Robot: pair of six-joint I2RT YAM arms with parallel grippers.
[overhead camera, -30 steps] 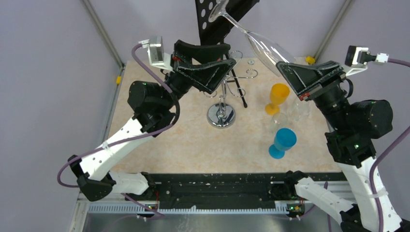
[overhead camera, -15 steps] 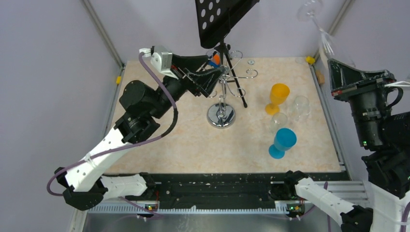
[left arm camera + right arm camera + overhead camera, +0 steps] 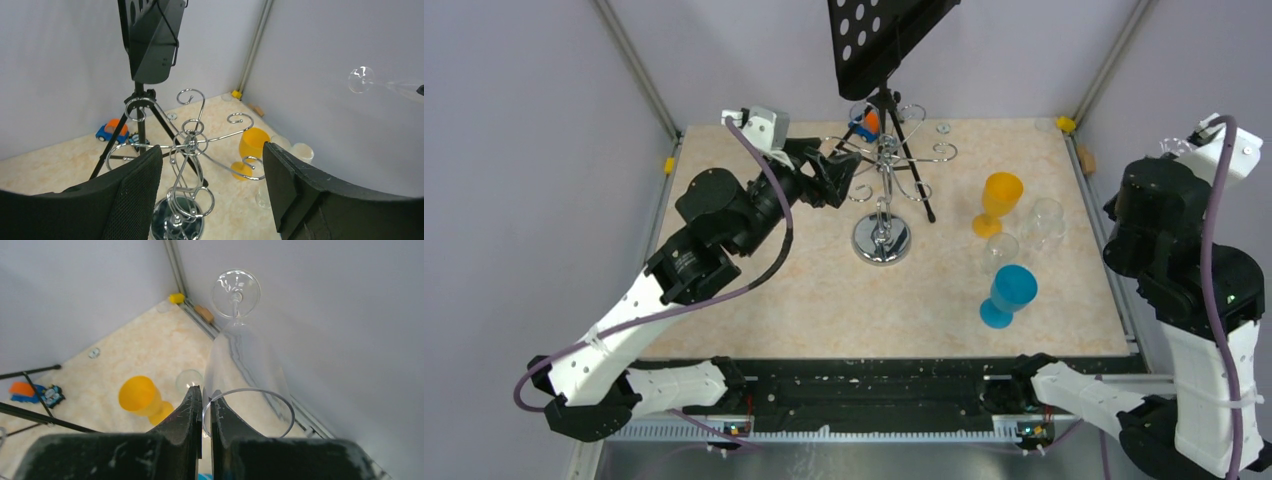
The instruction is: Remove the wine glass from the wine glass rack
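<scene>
The chrome wine glass rack (image 3: 886,190) stands on its round mirrored base (image 3: 881,240) at the back middle of the table. No glass hangs on its curly arms (image 3: 190,145). My left gripper (image 3: 211,150) is open and empty, its fingers either side of the rack's top without touching it; it also shows in the top view (image 3: 844,178). My right gripper (image 3: 206,396) is shut on the rim of the clear wine glass (image 3: 245,365), held in the air by the right wall, foot (image 3: 235,287) pointing away. The foot shows in the left wrist view (image 3: 361,80). From above, the right arm (image 3: 1174,230) hides the gripper.
A black tripod stand with a perforated plate (image 3: 884,35) rises just behind the rack. A yellow goblet (image 3: 1001,200), a blue goblet (image 3: 1009,295) and two clear glasses (image 3: 1044,220) stand right of the rack. A small toy car (image 3: 864,125) lies at the back.
My right arm has swung the wine glass from above the table's back to the far right wall and drawn back. My left gripper has dropped lower and stays open at the rack.
</scene>
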